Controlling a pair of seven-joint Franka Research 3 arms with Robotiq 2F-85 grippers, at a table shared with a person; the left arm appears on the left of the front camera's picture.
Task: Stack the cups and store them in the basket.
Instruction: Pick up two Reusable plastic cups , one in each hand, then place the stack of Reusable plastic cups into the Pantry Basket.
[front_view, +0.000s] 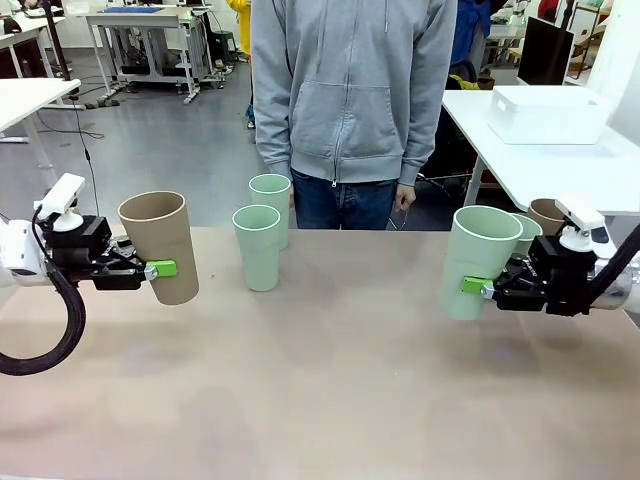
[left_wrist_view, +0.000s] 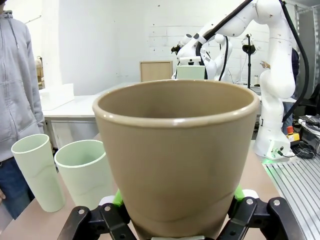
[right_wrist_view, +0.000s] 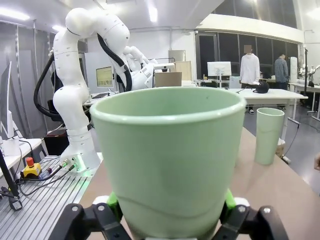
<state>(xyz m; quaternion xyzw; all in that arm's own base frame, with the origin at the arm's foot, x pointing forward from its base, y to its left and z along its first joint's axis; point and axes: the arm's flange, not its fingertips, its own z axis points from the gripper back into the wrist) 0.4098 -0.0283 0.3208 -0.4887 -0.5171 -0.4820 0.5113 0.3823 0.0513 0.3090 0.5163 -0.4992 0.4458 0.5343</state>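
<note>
My left gripper (front_view: 160, 269) is shut on a tan-brown cup (front_view: 158, 245), held nearly upright over the table's left side; its green pads (left_wrist_view: 117, 197) press the cup's (left_wrist_view: 177, 155) sides. My right gripper (front_view: 476, 286) is shut on a mint green cup (front_view: 478, 260) at the right, which looms close in the right wrist view (right_wrist_view: 167, 160). Two mint cups (front_view: 258, 247) (front_view: 270, 205) stand upright at mid-table, near the person. Behind the right-hand cup stand another mint cup (front_view: 526, 232) and a tan cup (front_view: 547, 215). The white basket (front_view: 548, 113) sits on a separate white table at the far right.
A person in a grey hoodie (front_view: 350, 90) stands at the far edge, hands down. The wooden table (front_view: 330, 380) has open room in front and between the arms. A white side table (front_view: 600, 170) stands at the back right.
</note>
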